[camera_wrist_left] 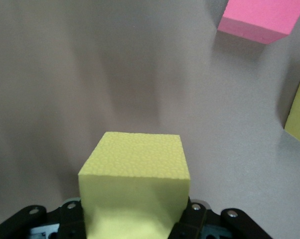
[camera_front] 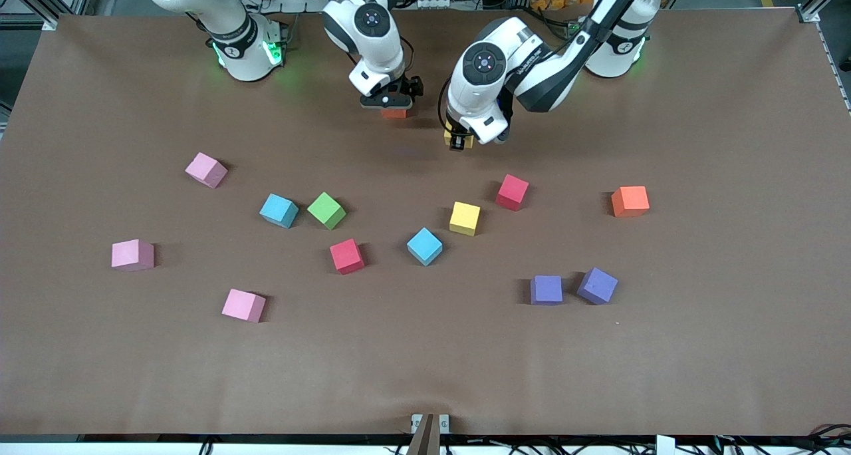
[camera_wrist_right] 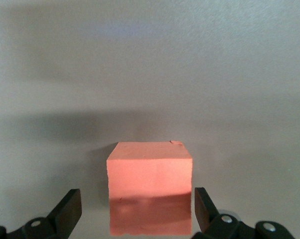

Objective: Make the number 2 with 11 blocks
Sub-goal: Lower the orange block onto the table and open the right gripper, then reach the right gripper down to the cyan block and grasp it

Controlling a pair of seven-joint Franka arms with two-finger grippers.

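Nearest the camera lies a pink block (camera_front: pixel 243 305), with two purple blocks (camera_front: pixel 546 289) toward the left arm's end of the bench (camera_front: pixel 698 348). Other blocks lie scattered farther off. Left gripper (camera_front: pixel 459 140), in the air, clamps a yellow block (camera_wrist_left: pixel 135 181). Right gripper (camera_front: pixel 392 109) stands spread wide around an orange block (camera_wrist_right: pixel 150 191) resting on the bench, fingers (camera_wrist_right: pixel 69 209) apart from it.

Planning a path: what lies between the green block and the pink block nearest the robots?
Front view: a light blue block sits between the green block and that pink block.
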